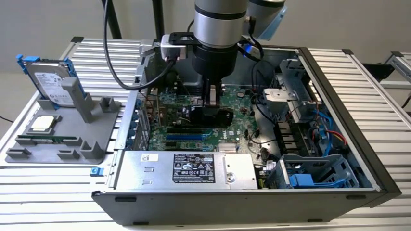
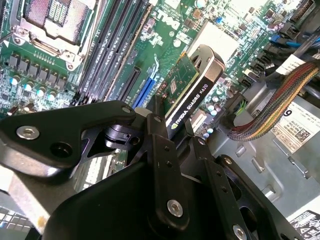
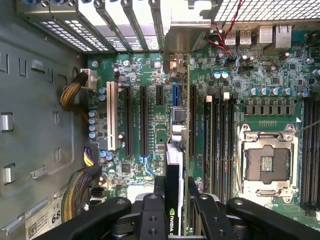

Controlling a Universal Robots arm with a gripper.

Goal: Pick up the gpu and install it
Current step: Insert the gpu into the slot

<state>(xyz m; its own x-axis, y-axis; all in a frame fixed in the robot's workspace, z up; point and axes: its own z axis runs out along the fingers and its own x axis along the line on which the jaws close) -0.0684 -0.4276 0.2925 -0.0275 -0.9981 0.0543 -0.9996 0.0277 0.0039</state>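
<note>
I have the black two-fingered gripper (image 1: 212, 103) down inside the open grey computer case (image 1: 334, 192), its fingers clamped narrow on the gpu (image 2: 187, 95), a thin green circuit-board card with a black shroud along one face. The card is carried edge-on and upright, which I judge is deliberate: its connector edge has to meet a slot squarely, so it cannot hang tilted.

In the exterior view the gpu sits over the middle of the green motherboard (image 1: 241, 108), between the rear wall of the case at the exterior view's left and the drive cage toward the exterior view's right. In the first wrist view the card's thin edge (image 3: 173, 165) runs in line with the blue expansion slot (image 3: 175, 95) and points toward the silver slotted rear bracket openings (image 3: 125, 20), so its bracket end should land there. I cannot tell whether the card's lower edge is touching the slot or just above it; the card hides that contact.

Grasping it by the top keeps the fingers clear of the long black slots to either side. In the second wrist view the bundle of braided cables (image 2: 272, 112) lies near the card's far end but apart from it.

Outside the case, at the exterior view's left, the grey parts tray (image 1: 57, 144) holds a silver hard drive with blue tabs (image 1: 48, 82), standing upright, well apart from the work.
</note>
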